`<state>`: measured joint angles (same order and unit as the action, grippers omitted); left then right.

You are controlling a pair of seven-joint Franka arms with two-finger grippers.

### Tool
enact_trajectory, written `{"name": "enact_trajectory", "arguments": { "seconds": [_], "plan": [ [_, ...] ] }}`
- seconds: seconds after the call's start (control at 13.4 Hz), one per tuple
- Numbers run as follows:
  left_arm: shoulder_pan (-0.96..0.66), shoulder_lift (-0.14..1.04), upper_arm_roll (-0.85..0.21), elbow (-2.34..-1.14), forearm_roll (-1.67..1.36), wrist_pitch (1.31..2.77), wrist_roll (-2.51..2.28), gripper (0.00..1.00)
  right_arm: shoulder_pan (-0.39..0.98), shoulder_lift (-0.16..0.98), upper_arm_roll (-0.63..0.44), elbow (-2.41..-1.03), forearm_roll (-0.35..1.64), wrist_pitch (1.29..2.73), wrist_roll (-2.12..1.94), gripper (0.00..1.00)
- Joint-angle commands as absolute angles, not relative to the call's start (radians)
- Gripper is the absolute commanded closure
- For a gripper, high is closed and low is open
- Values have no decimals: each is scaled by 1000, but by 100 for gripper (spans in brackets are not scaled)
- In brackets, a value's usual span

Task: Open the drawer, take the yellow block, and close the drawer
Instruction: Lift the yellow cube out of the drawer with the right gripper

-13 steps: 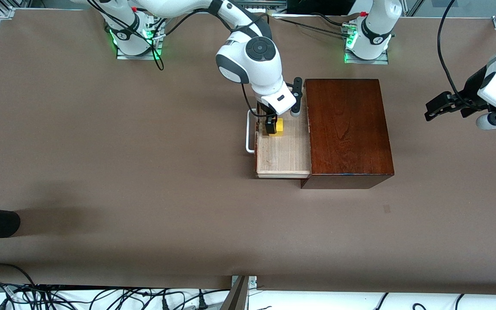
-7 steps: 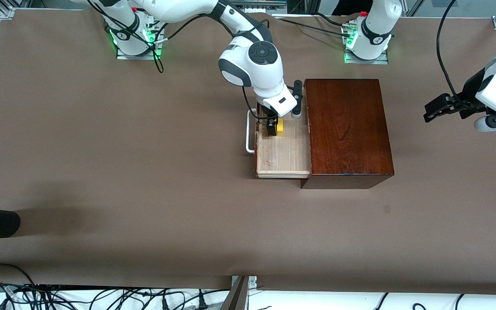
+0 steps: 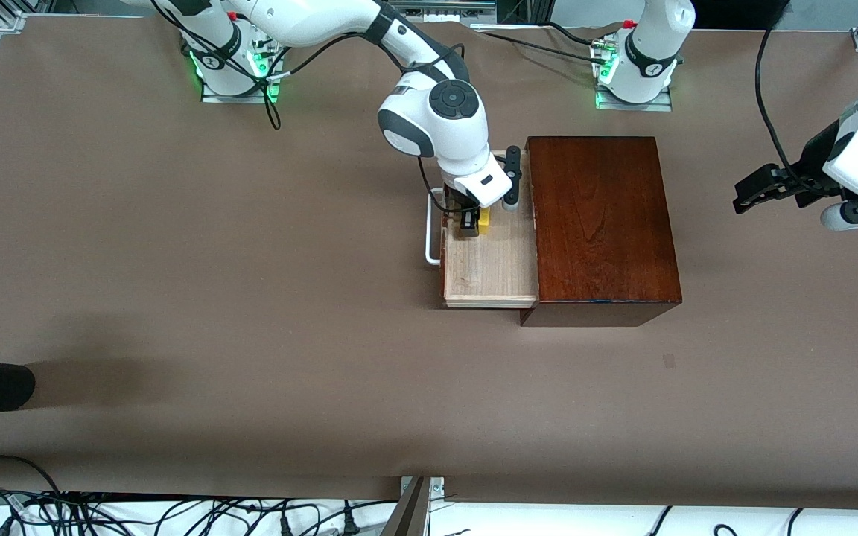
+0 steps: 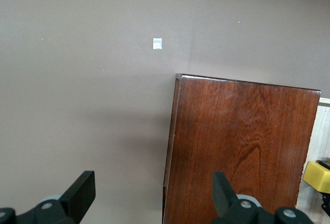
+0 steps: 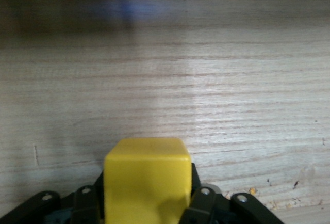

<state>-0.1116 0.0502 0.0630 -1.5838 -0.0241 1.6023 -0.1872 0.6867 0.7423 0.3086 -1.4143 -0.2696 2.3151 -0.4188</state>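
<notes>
Brown tabletop, drawer (image 3: 490, 260) pulled out of the mahogany box (image 3: 600, 223), and the right gripper (image 3: 471, 221) is closing on the yellow block (image 3: 484, 218) inside, while the left gripper (image 3: 760, 190) waits spread open off to the side.

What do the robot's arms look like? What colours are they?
Both arms are glossy white with rounded shells and dark grey joint rings. The right arm has a round grey cap on its wrist, and thin black cables trail along both. Each base glows green and has a small red fitting. The right end effector and the left end effector are black, with two flat fingers.
</notes>
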Motion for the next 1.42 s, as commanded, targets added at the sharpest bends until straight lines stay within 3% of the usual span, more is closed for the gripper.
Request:
{"name": "enact_trajectory", "arguments": {
  "seconds": [0.0, 0.3, 0.82, 1.34],
  "plan": [
    [-104, 74, 61, -1542, -32, 1592, -167, 0, 701, 755, 299, -1384, -298, 2312, -413, 68],
    [-104, 84, 61, -1540, -34, 1594, -167, 0, 703, 749, 301, -1371, -295, 2275, -410, 70],
    [-106, 87, 48, -1494, -32, 1572, -181, 0, 715, 736, 336, -1109, -279, 1901, -368, 74],
    [-104, 72, 60, -1468, -34, 1551, -183, 0, 626, 644, 321, -1109, -276, 1772, -190, 78]
  ]
}}
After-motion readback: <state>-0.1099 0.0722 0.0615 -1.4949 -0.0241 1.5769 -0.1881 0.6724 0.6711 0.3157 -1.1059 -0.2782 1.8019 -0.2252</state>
